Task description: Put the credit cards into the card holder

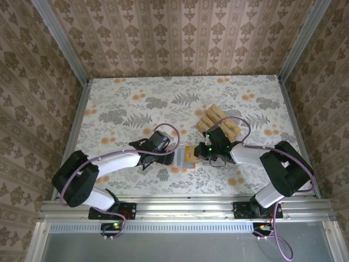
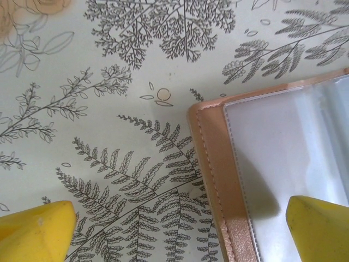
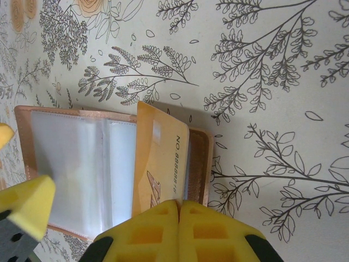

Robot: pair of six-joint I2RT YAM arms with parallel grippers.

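**Finding 1: governing relation.** The holder [image 3: 71, 158] lies open on the table [image 1: 125, 103], between the two arms. The right gripper [image 3: 179, 210] has a card [image 3: 158, 158] pinched by its right long edge. The card's long axis runs across the fingertips, roughly parallel to the holder's fold. It stands tilted over the holder's right-hand leaf, with its far corner at that leaf's outer border. Whether any edge has entered a pocket cannot be told. The right arm is the nearer one for the insertion. The card appears to need lowering flat and sliding toward a clear sleeve.

**Finding 2: fingers.** The right gripper's pads are pressed together on the card, with no gap visible. The left gripper [image 2: 177, 229] is spread wide and holds nothing. One fingertip [image 2: 319, 226] hangs over the holder's clear sleeve and the other over bare table, so the pair straddles the stitched edge. Contact with the holder cannot be confirmed.

**Finding 3: remaining stock.** The spare cards [image 1: 219, 122] lie in a fanned group just beyond the right gripper.
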